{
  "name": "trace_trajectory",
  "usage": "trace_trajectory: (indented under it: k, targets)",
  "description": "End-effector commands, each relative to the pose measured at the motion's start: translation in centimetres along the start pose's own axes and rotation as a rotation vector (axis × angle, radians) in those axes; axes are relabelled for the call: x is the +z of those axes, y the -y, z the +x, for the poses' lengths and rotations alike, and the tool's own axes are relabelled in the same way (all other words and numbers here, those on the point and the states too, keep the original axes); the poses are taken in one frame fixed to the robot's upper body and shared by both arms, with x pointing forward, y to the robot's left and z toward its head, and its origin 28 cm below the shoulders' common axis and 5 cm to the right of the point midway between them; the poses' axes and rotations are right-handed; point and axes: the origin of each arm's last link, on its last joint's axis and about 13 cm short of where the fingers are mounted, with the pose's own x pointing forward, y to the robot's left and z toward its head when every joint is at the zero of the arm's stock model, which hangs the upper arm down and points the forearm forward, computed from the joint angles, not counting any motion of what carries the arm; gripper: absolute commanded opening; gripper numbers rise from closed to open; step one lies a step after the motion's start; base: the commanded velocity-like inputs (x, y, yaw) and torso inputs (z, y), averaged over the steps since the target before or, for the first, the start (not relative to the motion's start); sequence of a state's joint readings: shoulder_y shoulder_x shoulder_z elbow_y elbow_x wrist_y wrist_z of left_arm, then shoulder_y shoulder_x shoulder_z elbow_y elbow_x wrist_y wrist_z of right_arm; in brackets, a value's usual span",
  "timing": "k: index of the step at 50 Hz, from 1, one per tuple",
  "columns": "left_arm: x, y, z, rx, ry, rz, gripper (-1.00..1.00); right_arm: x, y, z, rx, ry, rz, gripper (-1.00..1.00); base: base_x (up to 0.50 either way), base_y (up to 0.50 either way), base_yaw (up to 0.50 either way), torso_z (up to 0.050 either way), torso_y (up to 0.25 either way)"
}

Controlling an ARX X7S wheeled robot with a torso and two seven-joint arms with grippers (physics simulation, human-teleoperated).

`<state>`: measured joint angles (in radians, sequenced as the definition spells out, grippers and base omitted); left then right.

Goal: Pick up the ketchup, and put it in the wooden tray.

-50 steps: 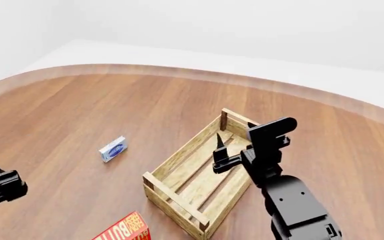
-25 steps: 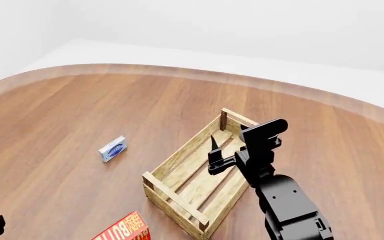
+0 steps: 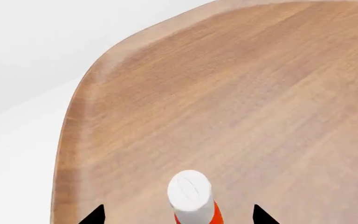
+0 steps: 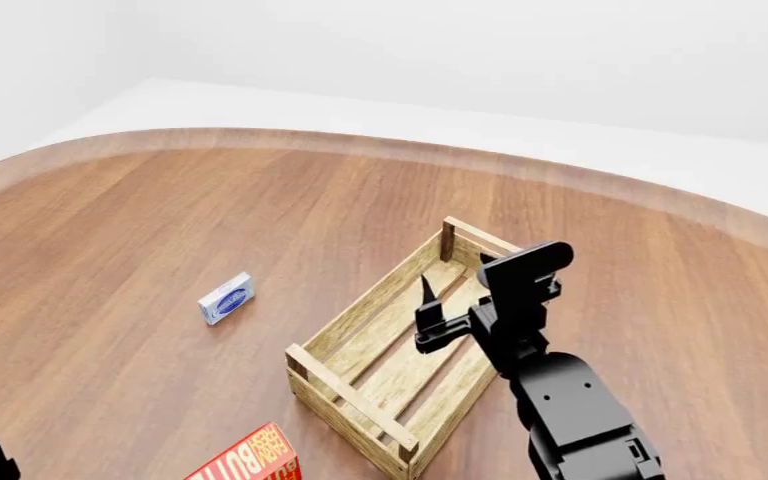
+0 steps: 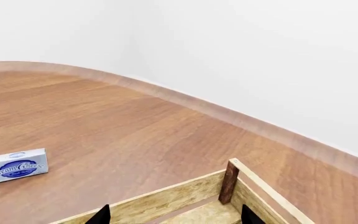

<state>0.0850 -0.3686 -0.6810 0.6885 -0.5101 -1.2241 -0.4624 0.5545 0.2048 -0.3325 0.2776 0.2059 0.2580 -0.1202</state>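
In the left wrist view the ketchup (image 3: 191,192) shows as a white cap over an orange-red body, standing on the wooden table. It is between the tips of my left gripper (image 3: 179,217), which is open, and neither tip touches the bottle. The head view does not show the ketchup. The wooden tray (image 4: 363,306) lies right of centre on the table. My right gripper (image 4: 431,314) hangs open and empty over the tray's inside. The right wrist view looks past that gripper (image 5: 174,217) at the tray's far wall (image 5: 160,200) and a corner post.
A white and blue cream cheese box (image 4: 227,298) (image 5: 16,165) lies on the table left of the tray. A red-orange butter box (image 4: 245,460) sits at the near edge of the head view. The table's rounded edge (image 3: 73,121) runs close beside the ketchup.
My left arm has dropped almost out of the head view at the lower left corner. The right gripper has shifted slightly left and nearer over the tray.
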Motion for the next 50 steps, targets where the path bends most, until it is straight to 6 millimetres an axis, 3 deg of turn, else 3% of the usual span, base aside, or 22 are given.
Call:
trace_trajectory:
  k: [1, 50]
  targets:
    - [-0.7, 0.4, 0.4, -0.006, -0.029, -0.007, 1.0, -0.1, -0.1, 0.0, 0.001, -0.003, 0.002, 1.0, 0.0, 0.0, 0.0, 0.0, 0.0]
    - [-4.5, 3.5, 5.7, 0.059, -0.092, -0.012, 1.0, 0.0, 0.0, -0.1, -0.008, -0.021, -0.017, 1.0, 0.0, 0.0, 0.0, 0.0, 0.0]
